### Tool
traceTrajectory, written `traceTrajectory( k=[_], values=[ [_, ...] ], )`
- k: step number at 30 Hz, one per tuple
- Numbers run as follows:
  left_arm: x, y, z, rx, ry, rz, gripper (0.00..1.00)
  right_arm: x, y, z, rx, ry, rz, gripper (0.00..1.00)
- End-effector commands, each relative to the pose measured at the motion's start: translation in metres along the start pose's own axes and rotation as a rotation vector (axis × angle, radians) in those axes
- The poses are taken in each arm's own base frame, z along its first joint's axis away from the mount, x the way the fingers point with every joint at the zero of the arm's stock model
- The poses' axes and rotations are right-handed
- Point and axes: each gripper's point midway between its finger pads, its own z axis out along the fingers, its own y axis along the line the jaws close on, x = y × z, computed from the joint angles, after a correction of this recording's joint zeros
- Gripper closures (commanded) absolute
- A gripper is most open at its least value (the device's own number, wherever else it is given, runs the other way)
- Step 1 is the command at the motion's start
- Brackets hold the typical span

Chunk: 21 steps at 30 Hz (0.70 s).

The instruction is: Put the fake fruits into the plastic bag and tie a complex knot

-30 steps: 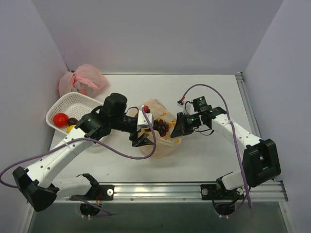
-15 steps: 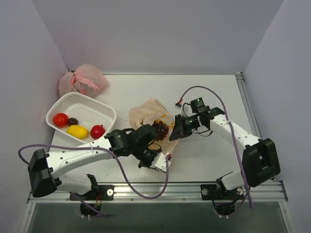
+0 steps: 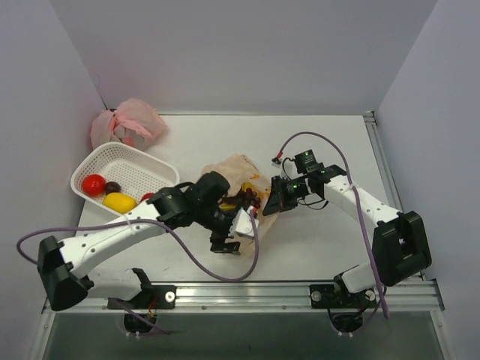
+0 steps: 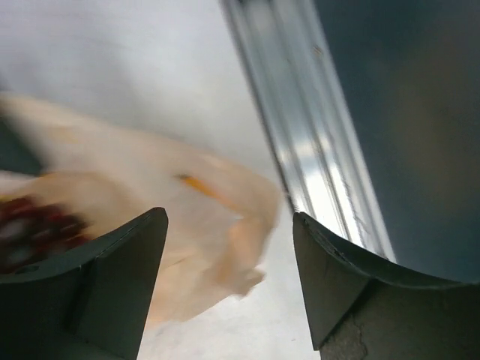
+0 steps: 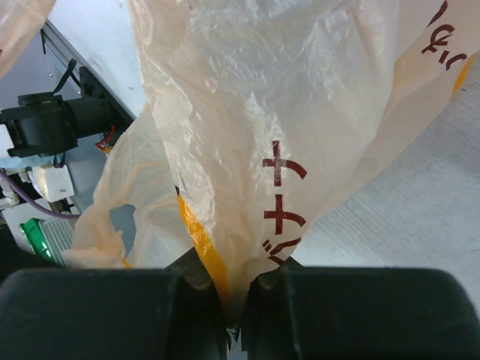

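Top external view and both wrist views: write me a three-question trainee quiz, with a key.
1. True or false: the right gripper is shut on the plastic bag.
2. The left gripper is: A open; B shut on the bag; C shut on a fruit.
3. Fill in: a yellow fruit lies in the white ____.
Key: 1 true; 2 A; 3 basket.

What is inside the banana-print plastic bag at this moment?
A dark purple grape bunch and a yellow fruit show inside the plastic bag. The left arm and the crumpled film cover the rest, so any other fruit inside cannot be seen.
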Motion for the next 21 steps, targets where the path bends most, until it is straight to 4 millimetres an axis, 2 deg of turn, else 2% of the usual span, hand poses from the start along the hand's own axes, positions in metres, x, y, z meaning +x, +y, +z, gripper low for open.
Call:
traceTrajectory(
  k=[1, 2, 5, 6, 7, 9, 10, 12, 13, 15, 16, 17, 19, 21],
  values=[
    [-0.089, 0.017, -0.082, -0.186, -0.275, 0.063, 0.21, -0.008, 0.005, -0.010, 0.018, -0.051, -0.079, 1.00],
    [-0.097, 0.024, -0.094, -0.234, -0.305, 0.064, 0.21, -0.007, 0.006, -0.010, 0.023, -0.050, -0.097, 1.00],
    [-0.103, 0.048, -0.140, -0.416, -0.394, -0.011, 0.21, -0.006, 0.005, -0.011, 0.043, -0.053, -0.123, 1.00],
    [-0.089, 0.066, -0.162, -0.511, -0.418, -0.122, 0.21, -0.006, 0.004, -0.012, 0.046, -0.054, -0.132, 1.00],
    [-0.083, 0.074, -0.181, -0.602, -0.435, -0.171, 0.20, -0.004, 0.005, -0.011, 0.046, -0.048, -0.137, 1.00],
    [-0.056, 0.091, -0.204, -0.725, -0.453, -0.351, 0.19, -0.005, 0.007, -0.012, 0.051, -0.047, -0.149, 1.00],
    [-0.028, 0.103, -0.231, -0.838, -0.446, -0.448, 0.19, -0.003, 0.007, -0.012, 0.051, -0.044, -0.160, 1.00],
    [0.012, 0.107, -0.243, -0.907, -0.416, -0.631, 0.19, -0.003, 0.007, -0.012, 0.060, -0.041, -0.166, 1.00],
    [0.046, 0.112, -0.264, -0.995, -0.400, -0.748, 0.19, -0.001, 0.007, -0.011, 0.058, -0.032, -0.174, 1.00],
    [0.083, 0.107, -0.271, -1.024, -0.363, -0.904, 0.19, 0.000, 0.008, -0.010, 0.058, -0.026, -0.179, 1.00],
    [0.113, 0.106, -0.282, -1.079, -0.329, -1.013, 0.20, 0.001, 0.007, -0.009, 0.059, -0.019, -0.176, 1.00],
    [0.137, 0.099, -0.281, -1.104, -0.266, -1.111, 0.20, 0.001, 0.008, -0.008, 0.057, -0.017, -0.178, 1.00],
    [0.170, 0.095, -0.274, -1.096, -0.175, -1.227, 0.21, 0.001, 0.007, -0.007, 0.058, -0.013, -0.178, 1.00],
    [0.193, 0.088, -0.266, -1.091, -0.109, -1.301, 0.20, 0.000, 0.008, -0.007, 0.058, -0.010, -0.176, 1.00]
  ],
)
